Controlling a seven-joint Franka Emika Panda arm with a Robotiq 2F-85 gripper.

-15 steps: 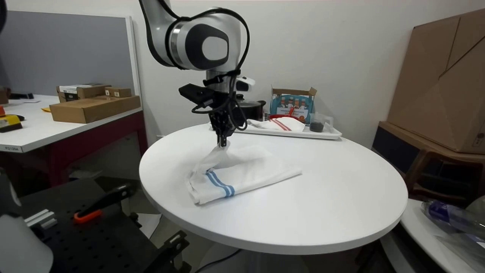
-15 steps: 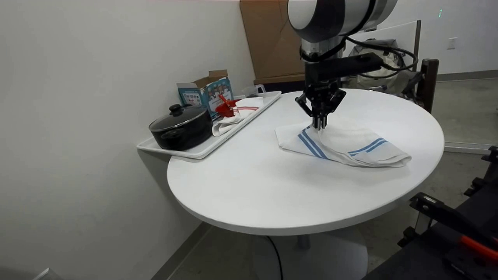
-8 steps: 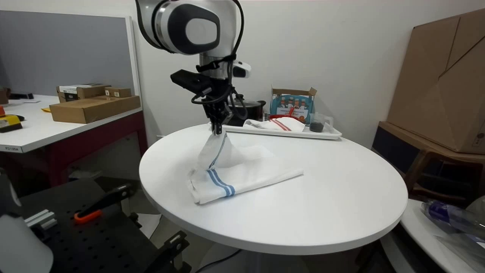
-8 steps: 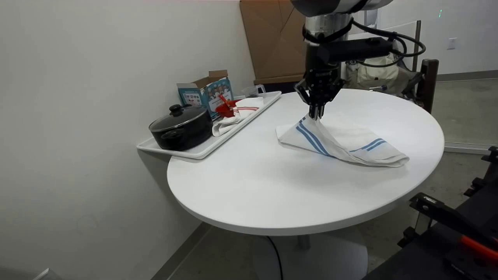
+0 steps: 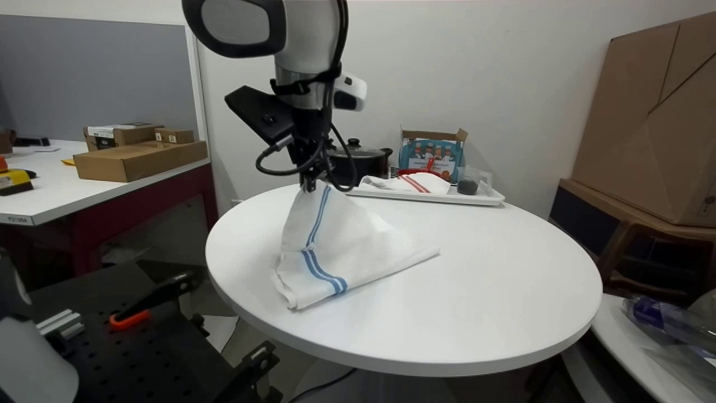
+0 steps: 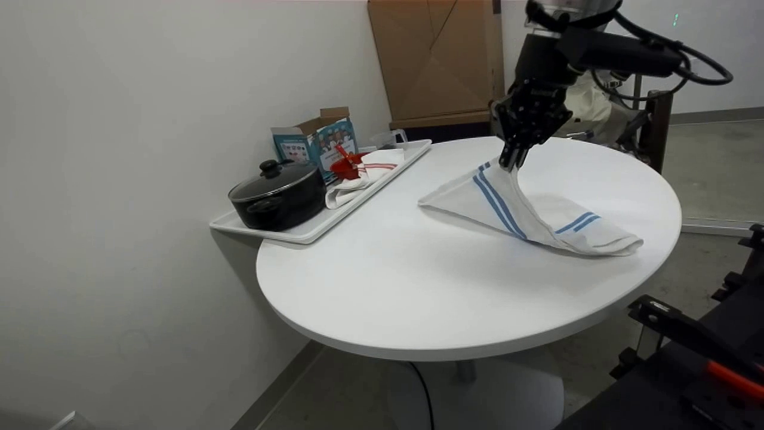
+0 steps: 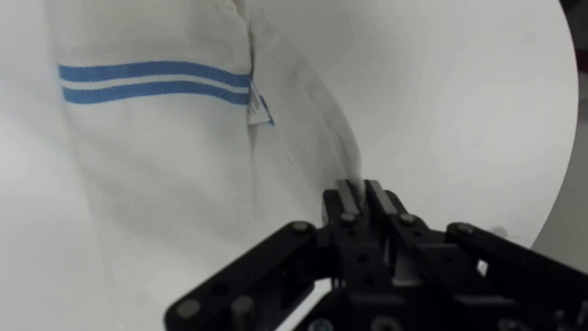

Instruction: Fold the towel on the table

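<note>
Arm [image 5: 309, 42] over table [image 5: 475, 302], wrist [image 6: 540, 65] tilted off vertical; fingers [image 7: 347, 197] pointing down, clamped on raised part of towel [image 5: 352, 240].

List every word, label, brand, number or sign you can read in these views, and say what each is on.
Nothing reads with certainty.
White desk, label on its edge: perhaps "P212…A", too small to confirm.
Blue box: printing, too small.
Small carton on the desk: marks, too small.
Large carton: a mark low down, too small.
Black clamp: pale marking, too small.
Towel: dark marks on a tag-like patch, blurred.
</note>
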